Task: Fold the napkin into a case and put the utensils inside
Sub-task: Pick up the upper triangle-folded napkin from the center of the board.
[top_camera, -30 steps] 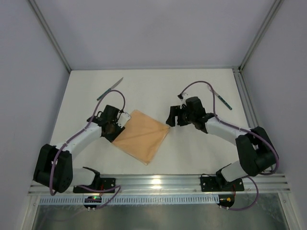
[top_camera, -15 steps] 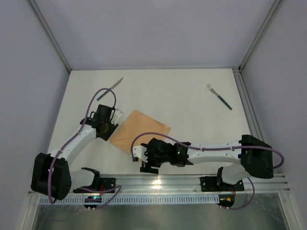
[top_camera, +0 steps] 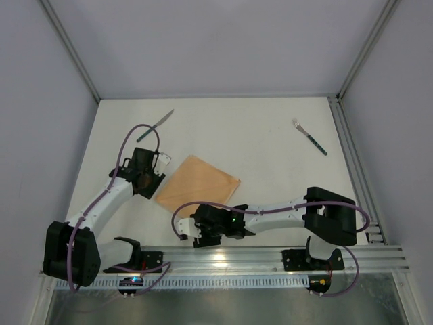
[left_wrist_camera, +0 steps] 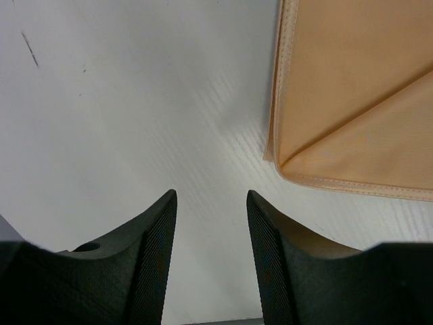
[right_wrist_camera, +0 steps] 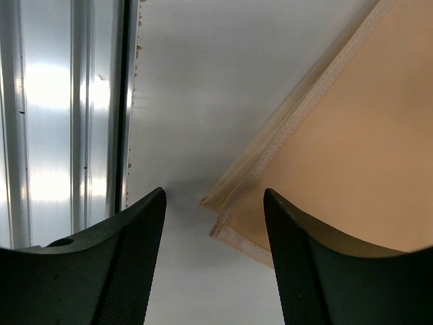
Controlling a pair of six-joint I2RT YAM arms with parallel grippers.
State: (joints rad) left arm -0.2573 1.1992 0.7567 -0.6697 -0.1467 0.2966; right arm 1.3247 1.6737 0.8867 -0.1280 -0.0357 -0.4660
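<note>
The peach-orange napkin point(top_camera: 199, 184) lies folded flat, as a slanted square, in the middle of the table. My left gripper point(top_camera: 152, 179) hovers just off its left corner, open over bare table point(left_wrist_camera: 211, 196), with the napkin's hemmed corner point(left_wrist_camera: 352, 101) ahead to the right. My right gripper point(top_camera: 199, 230) is low at the napkin's near corner, open point(right_wrist_camera: 215, 193), and the layered corner of the cloth point(right_wrist_camera: 365, 135) lies between its fingers without being pinched. The knife point(top_camera: 155, 125) rests at the far left. The fork point(top_camera: 310, 137) rests at the far right.
An aluminium rail point(top_camera: 223, 257) runs along the table's near edge, just left of my right fingers point(right_wrist_camera: 54, 101). Grey walls and metal frame posts point(top_camera: 348, 149) close in the table's sides and back.
My right arm swung from the napkin's far right corner round to its near corner by the rail. My left gripper drew back off the napkin's left corner.
</note>
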